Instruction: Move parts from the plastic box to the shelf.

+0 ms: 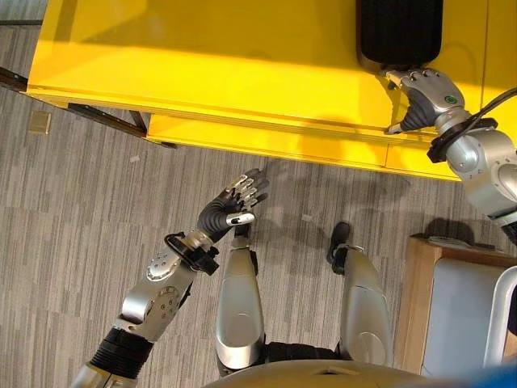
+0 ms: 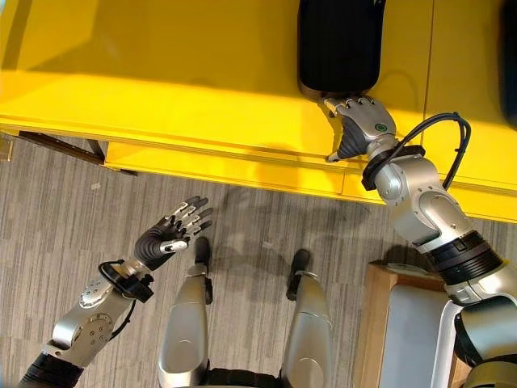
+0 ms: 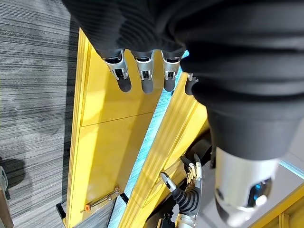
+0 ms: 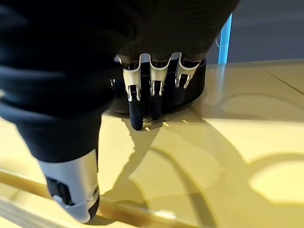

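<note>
- The right hand is reaching forward over the yellow tabletop, its palm facing down.
- A black ribbed part is lying on that tabletop directly ahead of the right hand's fingers, on the far side of them from the robot.
- In the right wrist view the dark tips are sitting at the near edge of the part; whether they are actually touching it or stopping just short is hard to tell.
- Those fingers are stretching out fairly straight, side by side and close together, and are not curling round anything; the thumb is resting low near the tabletop's front edge.
- The part's long axis is running away from the robot, roughly in line with the reaching forearm, so its short, rounded near end is facing the fingers.
- The left hand is hanging over the grey floor, well apart from the part and short of the tabletop's front edge, with its fingers loosely spread and carrying nothing.
- The right hand is clearly the nearer one, so the grasp is probably falling to it.
- In my judgement, the coming move is depending on pushing the fingers further forward over that near end before closing.
- I am not making out a plastic box here.
</note>
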Controlling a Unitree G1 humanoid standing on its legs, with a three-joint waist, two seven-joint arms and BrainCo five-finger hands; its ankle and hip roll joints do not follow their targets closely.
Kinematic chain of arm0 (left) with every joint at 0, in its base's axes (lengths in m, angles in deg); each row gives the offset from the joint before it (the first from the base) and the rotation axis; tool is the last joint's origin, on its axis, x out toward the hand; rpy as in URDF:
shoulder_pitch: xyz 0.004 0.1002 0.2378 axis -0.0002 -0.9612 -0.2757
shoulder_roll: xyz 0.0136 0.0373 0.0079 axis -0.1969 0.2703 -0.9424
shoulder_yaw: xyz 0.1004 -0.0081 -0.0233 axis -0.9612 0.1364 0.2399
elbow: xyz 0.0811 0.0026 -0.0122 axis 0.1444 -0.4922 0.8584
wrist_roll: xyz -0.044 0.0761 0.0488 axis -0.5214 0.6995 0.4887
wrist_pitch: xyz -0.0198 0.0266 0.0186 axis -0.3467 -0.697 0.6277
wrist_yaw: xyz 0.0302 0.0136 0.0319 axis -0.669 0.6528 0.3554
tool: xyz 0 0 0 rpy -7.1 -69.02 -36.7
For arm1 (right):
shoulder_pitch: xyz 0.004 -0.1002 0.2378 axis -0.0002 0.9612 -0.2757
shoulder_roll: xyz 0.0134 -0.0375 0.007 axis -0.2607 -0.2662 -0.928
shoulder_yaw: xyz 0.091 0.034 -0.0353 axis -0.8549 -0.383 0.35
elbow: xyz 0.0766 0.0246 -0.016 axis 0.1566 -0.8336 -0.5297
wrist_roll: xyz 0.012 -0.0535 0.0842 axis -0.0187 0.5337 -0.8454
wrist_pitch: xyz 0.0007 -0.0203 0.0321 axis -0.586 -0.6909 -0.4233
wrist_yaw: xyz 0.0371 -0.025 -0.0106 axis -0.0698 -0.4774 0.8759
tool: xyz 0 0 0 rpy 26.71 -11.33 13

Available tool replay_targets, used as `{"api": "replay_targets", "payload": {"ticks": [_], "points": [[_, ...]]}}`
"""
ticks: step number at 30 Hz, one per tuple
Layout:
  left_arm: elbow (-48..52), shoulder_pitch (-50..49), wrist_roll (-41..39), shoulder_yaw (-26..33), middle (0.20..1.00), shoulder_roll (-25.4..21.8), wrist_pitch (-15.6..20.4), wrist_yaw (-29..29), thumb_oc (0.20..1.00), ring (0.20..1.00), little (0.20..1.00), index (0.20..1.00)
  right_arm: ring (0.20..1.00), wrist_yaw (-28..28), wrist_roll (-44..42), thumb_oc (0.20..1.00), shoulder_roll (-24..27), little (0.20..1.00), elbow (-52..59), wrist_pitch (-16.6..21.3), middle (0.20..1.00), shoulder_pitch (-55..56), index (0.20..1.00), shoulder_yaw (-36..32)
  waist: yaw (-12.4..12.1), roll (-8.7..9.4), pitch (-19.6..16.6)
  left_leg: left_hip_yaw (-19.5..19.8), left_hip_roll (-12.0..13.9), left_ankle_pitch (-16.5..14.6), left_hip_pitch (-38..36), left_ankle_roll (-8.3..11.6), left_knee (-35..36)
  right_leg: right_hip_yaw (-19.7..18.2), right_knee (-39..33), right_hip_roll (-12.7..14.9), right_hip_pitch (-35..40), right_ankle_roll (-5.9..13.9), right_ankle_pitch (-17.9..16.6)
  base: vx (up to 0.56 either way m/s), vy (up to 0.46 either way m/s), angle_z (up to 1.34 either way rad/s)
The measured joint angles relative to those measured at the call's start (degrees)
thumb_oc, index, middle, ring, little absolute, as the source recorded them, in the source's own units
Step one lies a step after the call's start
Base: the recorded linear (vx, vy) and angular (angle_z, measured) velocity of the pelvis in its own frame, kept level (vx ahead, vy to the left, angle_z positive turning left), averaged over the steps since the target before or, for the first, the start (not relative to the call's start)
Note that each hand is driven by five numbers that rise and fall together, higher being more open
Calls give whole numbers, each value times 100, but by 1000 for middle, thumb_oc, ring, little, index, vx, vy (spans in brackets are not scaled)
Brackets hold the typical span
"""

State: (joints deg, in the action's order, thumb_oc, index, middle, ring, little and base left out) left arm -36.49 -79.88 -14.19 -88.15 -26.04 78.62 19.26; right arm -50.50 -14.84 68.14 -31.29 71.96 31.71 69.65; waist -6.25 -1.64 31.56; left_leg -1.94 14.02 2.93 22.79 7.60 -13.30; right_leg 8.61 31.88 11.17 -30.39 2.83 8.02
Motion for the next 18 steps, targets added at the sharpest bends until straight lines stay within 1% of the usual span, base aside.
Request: {"api": "replay_targets", "payload": {"ticks": [5, 9, 13, 15, 16, 17, 18], "points": [[0, 0, 15, 0, 1000, 10, -5, -20, 1000, 1000, 1000, 1000, 1000, 15, 3, 1000, -16, 1000, -53, -33, 1000, -27, 1000, 12, -36, -36, -4, 5, 0, 4, -21, -5, 12, 1, 17, 3, 0, -13, 13, 0, 0, 0], [5, 17, 16, -18, 1000, 35, -13, -127, 1000, 1000, 1000, 1000, 1000, -25, -2, 1000, -218, 1000, -314, -40, 1000, -254, 1000, 41, -57, -62, -9, 7, 0, 14, -29, -19, 17, 3, 30, 3, 0, -17, 17, 0, 0, 0], [4, 1, 19, -21, 1000, 87, -16, -126, 1000, 1000, 1000, 1000, 1000, 25, -46, 1000, -248, 1000, -305, -158, 1000, -303, 1000, 57, -82, -71, -12, 7, -2, 22, -47, -8, 23, 3, 14, 4, 19, -22, 16, -10, 41, 1], [4, -13, 17, -17, 1000, 87, -15, -127, 1000, 1000, 1000, 1000, 1000, 26, -186, 1000, -244, 1000, -185, -253, 1000, -147, 1000, 9, -66, -71, -12, 5, -16, 22, -87, -8, 30, 7, 0, 19, 68, -18, 17, -35, 117, 2], [6, -7, 17, -26, 1000, 90, -13, -128, 1000, 1000, 1000, 1000, 1000, 35, -241, 1000, -242, 1000, -81, -267, 1000, 0, 1000, -93, -28, -70, -12, 3, -17, 21, -87, -8, 31, 5, -14, 23, 69, -17, 14, -25, 82, 3], [54, -24, 17, -38, 1000, 100, -9, -132, 1000, 1000, 1000, 1000, 1000, 81, -493, 1000, -239, 1000, 371, -283, 1000, 521, 1000, -514, -39, -76, -15, -8, -21, 19, -84, -12, 54, 12, -39, 30, 73, -11, 10, -21, 50, 4], [120, -113, 14, -4, 1000, 100, 9, -140, 1000, 1000, 1000, 1000, 1000, 104, -692, 1000, -240, 1000, 907, -252, 1000, 1080, 1000, -795, -22, -76, -15, -21, -33, 16, -90, -15, 72, 18, -68, 43, 96, 5, 4, -29, 54, 2]]}}
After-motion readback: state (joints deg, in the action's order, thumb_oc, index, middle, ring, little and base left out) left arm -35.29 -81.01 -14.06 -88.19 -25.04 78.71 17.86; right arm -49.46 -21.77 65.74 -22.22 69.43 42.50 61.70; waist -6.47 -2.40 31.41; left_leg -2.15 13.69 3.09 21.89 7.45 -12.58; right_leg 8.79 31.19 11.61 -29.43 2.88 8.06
